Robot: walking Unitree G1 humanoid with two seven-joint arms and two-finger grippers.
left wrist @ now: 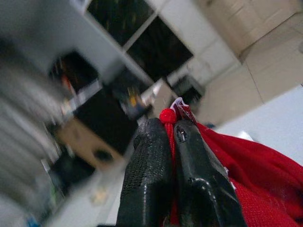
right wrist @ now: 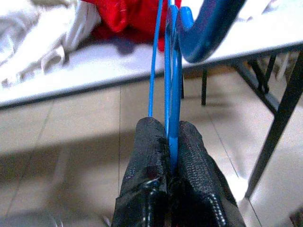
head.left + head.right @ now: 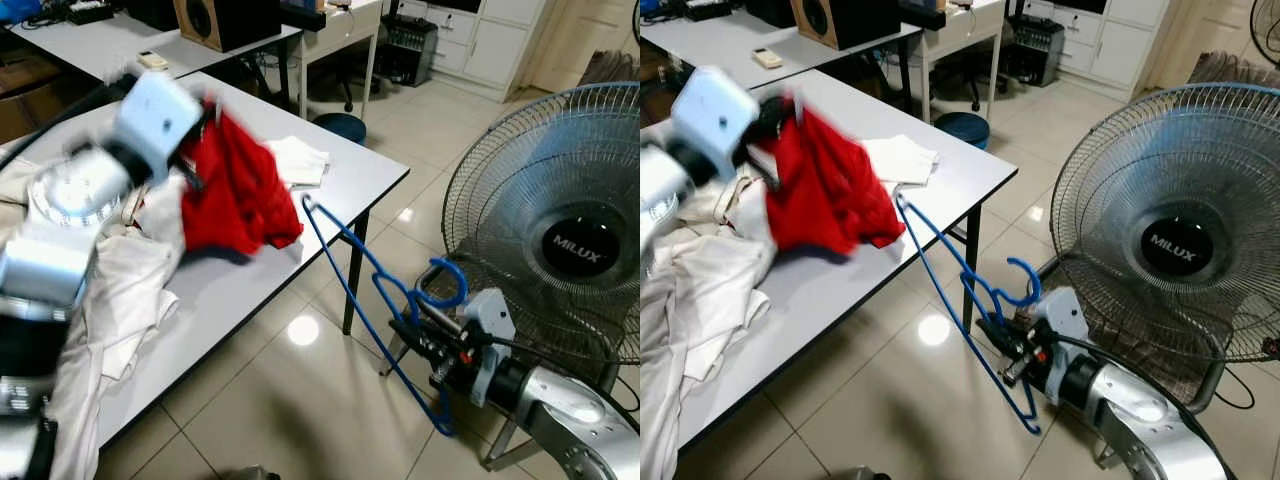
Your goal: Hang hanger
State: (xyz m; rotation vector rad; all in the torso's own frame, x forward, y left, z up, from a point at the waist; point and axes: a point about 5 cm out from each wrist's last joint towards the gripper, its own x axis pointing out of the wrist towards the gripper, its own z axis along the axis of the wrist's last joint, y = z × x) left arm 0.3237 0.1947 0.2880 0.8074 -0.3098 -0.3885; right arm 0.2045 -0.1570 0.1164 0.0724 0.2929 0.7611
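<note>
A blue wire hanger [image 3: 365,290] hangs out past the table's corner, over the floor, its far tip near the table edge. My right gripper [image 3: 412,330] is shut on it just below the hook [image 2: 208,23]; in the right wrist view the blue wire [image 2: 171,94] runs up from between the black fingers [image 2: 147,175]. A red garment [image 3: 235,190] is lifted above the grey table [image 3: 350,170], with my left gripper [image 1: 171,142] shut on a fold of it. The left arm [image 3: 90,190] is blurred.
White clothes [image 3: 120,290] lie heaped on the table's near left, and a folded white cloth [image 3: 300,160] lies by the red garment. A large standing fan [image 3: 560,230] is close on the right. Further tables, a speaker [image 3: 215,20] and cabinets stand behind, on tiled floor.
</note>
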